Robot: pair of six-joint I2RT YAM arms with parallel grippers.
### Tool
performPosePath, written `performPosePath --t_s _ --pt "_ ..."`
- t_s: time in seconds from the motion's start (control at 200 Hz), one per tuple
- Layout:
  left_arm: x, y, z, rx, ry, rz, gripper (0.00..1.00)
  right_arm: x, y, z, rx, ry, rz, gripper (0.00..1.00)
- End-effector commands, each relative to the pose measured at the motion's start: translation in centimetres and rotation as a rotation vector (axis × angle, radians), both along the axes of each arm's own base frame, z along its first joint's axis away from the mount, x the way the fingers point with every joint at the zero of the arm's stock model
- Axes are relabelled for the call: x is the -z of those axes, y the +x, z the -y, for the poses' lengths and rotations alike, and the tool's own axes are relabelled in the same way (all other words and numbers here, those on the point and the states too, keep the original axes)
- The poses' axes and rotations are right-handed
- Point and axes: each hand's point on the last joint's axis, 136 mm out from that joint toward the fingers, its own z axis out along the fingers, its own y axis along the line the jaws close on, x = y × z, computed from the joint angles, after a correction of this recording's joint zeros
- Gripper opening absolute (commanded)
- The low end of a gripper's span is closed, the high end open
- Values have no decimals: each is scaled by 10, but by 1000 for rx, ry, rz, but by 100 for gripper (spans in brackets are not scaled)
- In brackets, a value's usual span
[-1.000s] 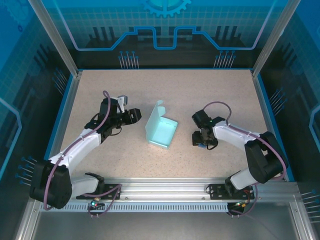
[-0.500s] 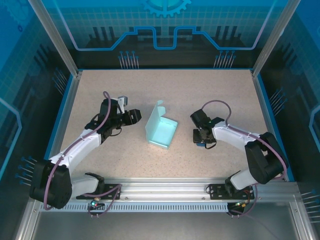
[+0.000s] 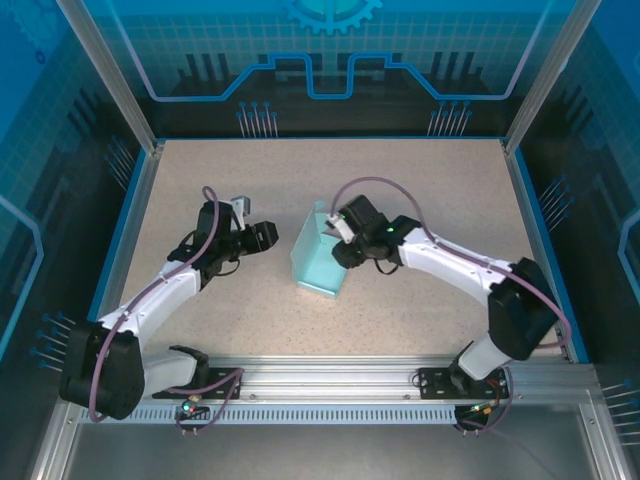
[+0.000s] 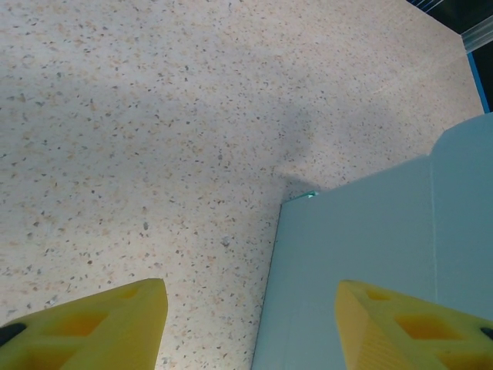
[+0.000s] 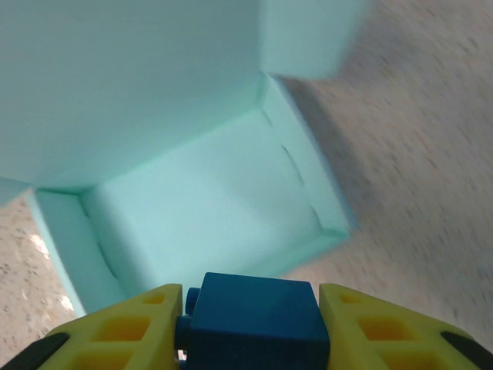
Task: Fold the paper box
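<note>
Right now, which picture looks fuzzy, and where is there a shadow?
Right wrist view: the box and table look smeared, the blue cube is sharp. Left wrist view: crisp, a grey shadow on the table beside the box. Top view: clear.

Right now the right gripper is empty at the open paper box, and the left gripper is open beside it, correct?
No. The right gripper is not empty: the right wrist view shows it shut on a small dark blue cube. The rest holds: it is at the open paper box, with the left gripper open beside it.
</note>
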Motion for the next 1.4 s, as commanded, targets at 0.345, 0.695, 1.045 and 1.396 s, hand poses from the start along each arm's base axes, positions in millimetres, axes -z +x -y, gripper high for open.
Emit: performPosePath --t_s 0.345,0.695,1.045,1.396 --pt "4 -6 -17 -37 50 1 61 60 7 -55 -247 -106 -80 45" --pt "-1 -9 -15 -32 39 11 61 55 9 -46 -212 -111 -46 63" --pt "-18 -17 -13 -32 -3 49 61 13 -1 -19 -115 138 -37 67" --pt "24 -48 -27 -81 38 -90 61 39 71 -4 118 308 -255 73"
